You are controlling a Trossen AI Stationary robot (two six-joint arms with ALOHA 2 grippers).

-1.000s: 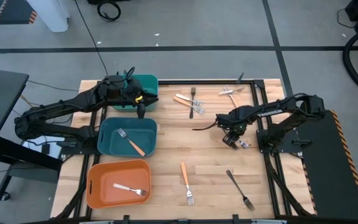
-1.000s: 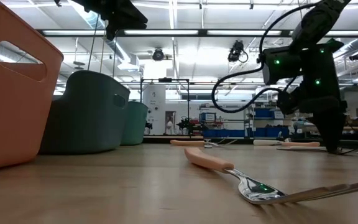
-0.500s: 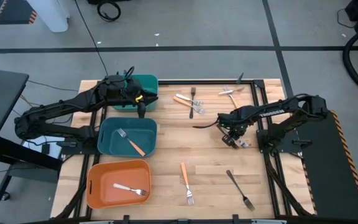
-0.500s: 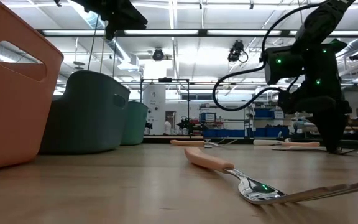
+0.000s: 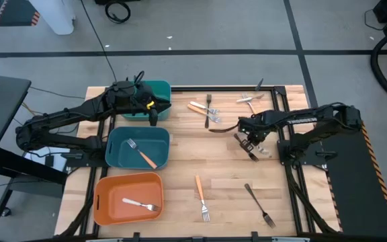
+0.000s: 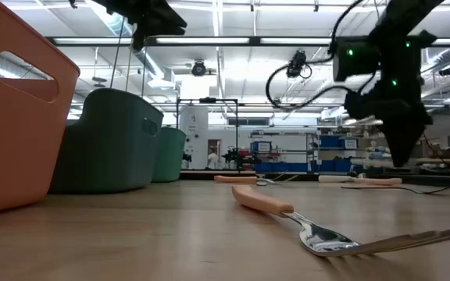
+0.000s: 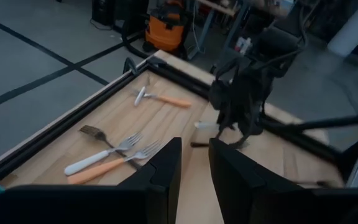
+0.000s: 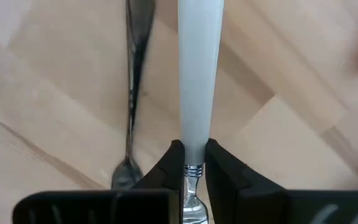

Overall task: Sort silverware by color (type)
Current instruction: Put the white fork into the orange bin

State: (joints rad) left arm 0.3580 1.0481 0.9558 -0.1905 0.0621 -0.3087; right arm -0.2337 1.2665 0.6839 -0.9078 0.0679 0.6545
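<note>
My right gripper point(image 5: 242, 132) point(image 8: 193, 152) hovers above the table's middle right, shut on a cream-handled silver utensil point(image 8: 199, 68). A black utensil point(image 8: 131, 93) lies on the wood under it. My left gripper point(image 5: 152, 113) point(image 7: 194, 163) is open and holds nothing, hanging over the right rim of the far teal bin. Loose on the table lie an orange-handled fork point(image 5: 201, 197), a black fork point(image 5: 259, 205), a far cluster of forks point(image 5: 205, 110) and a further pair point(image 5: 250, 99). One teal bin point(image 5: 160, 158) holds an orange-handled fork point(image 5: 140, 153); the orange bin point(image 5: 101, 202) holds a cream-handled fork point(image 5: 140, 204). My right gripper pinches the cream-handled utensil between its two fingers at the handle's end point(image 8: 194, 140), just where the silver neck point(image 8: 191, 171) begins. The handle runs out sideways from the fingers. In the low view the gripper point(image 6: 401, 152) hangs above the table.
The far teal bin point(image 5: 161, 91) stands by the left gripper. A black frame rail point(image 5: 277, 111) and the right arm's base sit at the right. Bare wood lies between the bins and the right gripper. The orange-handled fork point(image 6: 264, 201) lies close before the low camera.
My right gripper has risen from the table and shifted a little toward the far edge, having shut; the cream-handled utensil has come up with it, clear of the wood.
</note>
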